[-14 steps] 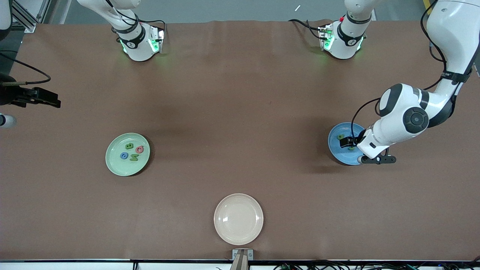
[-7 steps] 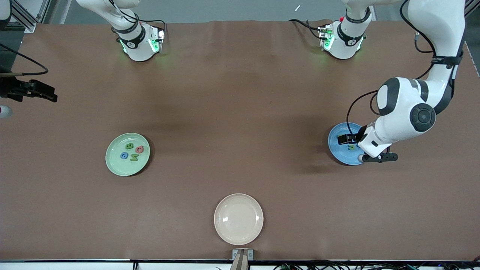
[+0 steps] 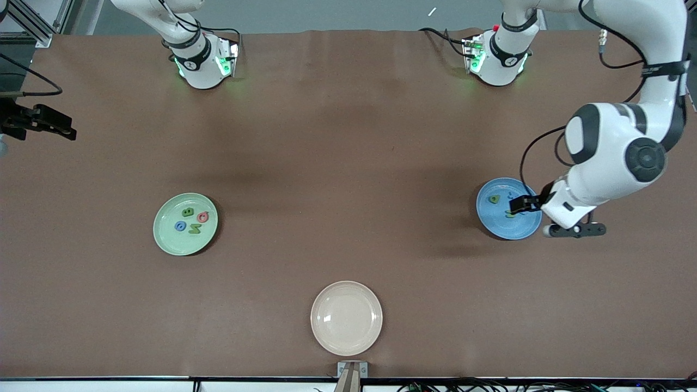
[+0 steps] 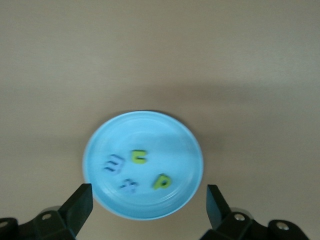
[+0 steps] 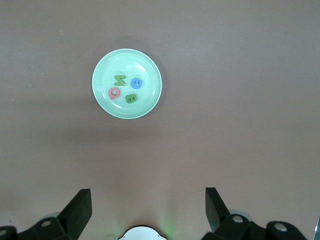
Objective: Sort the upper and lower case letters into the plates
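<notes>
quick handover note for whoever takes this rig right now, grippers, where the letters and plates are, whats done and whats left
Left gripper: open, empty, up over the blue plate.
Right gripper: open, empty, waiting above the table at the right arm's end; the mint green plate shows in its wrist view.
Blue plate, toward the left arm's end: four letters in it.
Mint green plate, toward the right arm's end: four letters in it.
Cream-white plate, nearest the front camera: nothing in it.
Done: no loose letters show on the table.
Left: apparently only parking the arms; the letters' case is hard to read, so check it.
</notes>
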You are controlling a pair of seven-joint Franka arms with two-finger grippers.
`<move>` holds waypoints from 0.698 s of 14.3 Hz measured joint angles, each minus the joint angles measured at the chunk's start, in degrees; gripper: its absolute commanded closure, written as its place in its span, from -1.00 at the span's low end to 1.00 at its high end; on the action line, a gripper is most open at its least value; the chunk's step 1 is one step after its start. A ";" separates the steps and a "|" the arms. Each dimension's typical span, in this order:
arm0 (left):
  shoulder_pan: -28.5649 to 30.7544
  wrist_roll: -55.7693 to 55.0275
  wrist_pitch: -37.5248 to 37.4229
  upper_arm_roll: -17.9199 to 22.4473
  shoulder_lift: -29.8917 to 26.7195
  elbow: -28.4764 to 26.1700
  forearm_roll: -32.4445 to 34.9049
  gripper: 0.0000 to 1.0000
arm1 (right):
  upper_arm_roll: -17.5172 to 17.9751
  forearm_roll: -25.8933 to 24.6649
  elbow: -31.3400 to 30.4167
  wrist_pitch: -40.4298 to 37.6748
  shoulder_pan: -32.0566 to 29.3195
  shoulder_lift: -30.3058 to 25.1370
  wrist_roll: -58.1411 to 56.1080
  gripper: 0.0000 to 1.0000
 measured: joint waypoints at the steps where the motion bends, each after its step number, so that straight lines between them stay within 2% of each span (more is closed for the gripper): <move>1: 1.47 1.07 -0.95 0.12 -1.31 0.13 -0.01 -0.99 | 0.05 0.00 -0.82 0.31 -0.10 -0.83 -0.01 -1.00; 7: 5.37 1.68 -8.32 0.51 -13.24 1.38 -0.06 -0.99 | 0.54 0.00 -3.71 0.54 -0.21 -5.10 -0.01 -1.00; 10: 8.54 1.80 -17.01 0.59 -16.71 6.85 -0.06 -0.99 | 0.56 0.10 -4.38 0.56 -0.23 -6.44 -0.01 -1.00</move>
